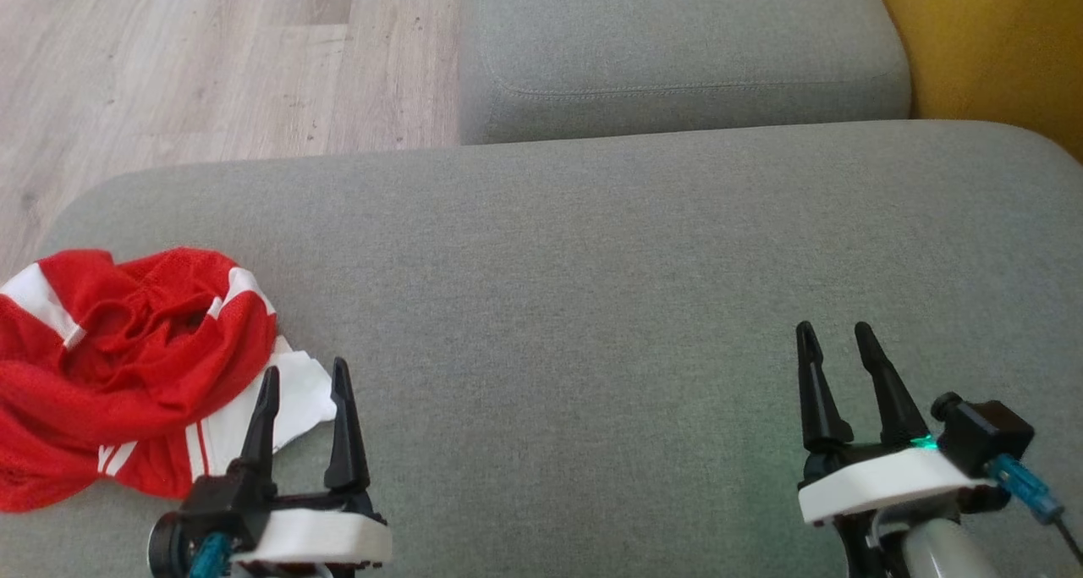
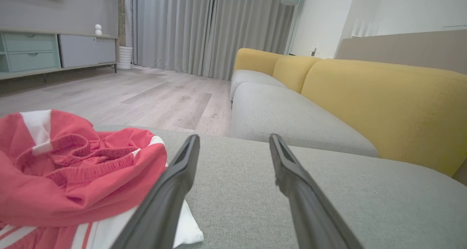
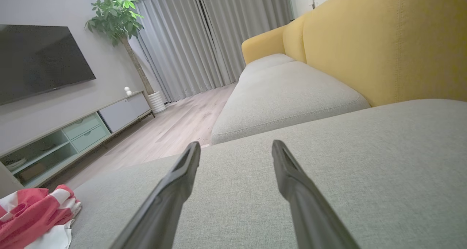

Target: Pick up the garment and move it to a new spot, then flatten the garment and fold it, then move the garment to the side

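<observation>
A crumpled red garment (image 1: 118, 366) with white stripes and a white patch lies bunched at the left end of the grey sofa cushion (image 1: 592, 248). My left gripper (image 1: 306, 377) stands open just to the garment's right, its left finger over the white edge, nothing between its fingers. In the left wrist view the garment (image 2: 73, 176) sits left of the left gripper (image 2: 233, 141). Far to the right, my right gripper (image 1: 833, 331) is open over bare cushion. The right wrist view has the right gripper (image 3: 235, 147) open and the garment (image 3: 33, 212) at the lower left.
A second grey seat cushion (image 1: 677, 45) lies beyond, with the yellow sofa back (image 1: 990, 45) on the right. Wooden floor (image 1: 195, 62) drops off past the cushion's far-left edge. A TV cabinet (image 3: 76, 132), a plant and curtains stand across the room.
</observation>
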{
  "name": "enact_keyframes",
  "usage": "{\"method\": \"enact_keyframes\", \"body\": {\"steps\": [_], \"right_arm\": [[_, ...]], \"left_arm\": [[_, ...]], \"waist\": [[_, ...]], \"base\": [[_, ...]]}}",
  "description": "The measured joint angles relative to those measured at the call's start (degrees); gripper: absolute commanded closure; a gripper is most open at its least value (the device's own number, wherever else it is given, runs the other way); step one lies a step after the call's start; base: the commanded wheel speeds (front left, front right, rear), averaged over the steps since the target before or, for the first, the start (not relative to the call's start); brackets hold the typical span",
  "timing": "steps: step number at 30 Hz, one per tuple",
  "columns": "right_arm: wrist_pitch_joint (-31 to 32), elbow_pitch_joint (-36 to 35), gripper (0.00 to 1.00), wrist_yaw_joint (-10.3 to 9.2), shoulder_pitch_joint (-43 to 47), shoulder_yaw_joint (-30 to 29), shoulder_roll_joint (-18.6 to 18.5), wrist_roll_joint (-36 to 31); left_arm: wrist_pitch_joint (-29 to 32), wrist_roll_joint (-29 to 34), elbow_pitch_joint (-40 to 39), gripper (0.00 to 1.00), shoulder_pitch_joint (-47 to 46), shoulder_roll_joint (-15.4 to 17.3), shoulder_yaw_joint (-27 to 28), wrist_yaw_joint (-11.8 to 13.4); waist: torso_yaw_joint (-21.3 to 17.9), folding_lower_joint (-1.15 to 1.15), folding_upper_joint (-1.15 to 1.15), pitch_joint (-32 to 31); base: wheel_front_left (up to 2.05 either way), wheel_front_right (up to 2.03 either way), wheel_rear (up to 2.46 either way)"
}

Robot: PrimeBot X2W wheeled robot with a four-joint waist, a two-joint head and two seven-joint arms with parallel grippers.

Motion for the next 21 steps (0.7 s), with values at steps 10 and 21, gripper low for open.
{"method": "enact_keyframes", "body": {"steps": [10, 21], "right_arm": [[-1.6, 0.1, 0.0, 0.01, 0.5, 0.1, 0.0, -6.7], [-3.5, 0.3, 0.0, 0.01, 0.7, 0.5, 0.0, -14.1]], "left_arm": [[-1.5, 7.4, -0.1, 0.0, 0.7, 0.5, -1.4, 1.8], [-3.6, 14.5, 1.4, 0.0, 1.9, 0.7, -1.4, 3.0]], "waist": [[-0.1, 0.0, 0.0, -1.0], [0.5, 0.0, 0.0, -1.4]], "base": [[0.0, 0.0, 0.0], [0.0, 0.0, 0.0]]}}
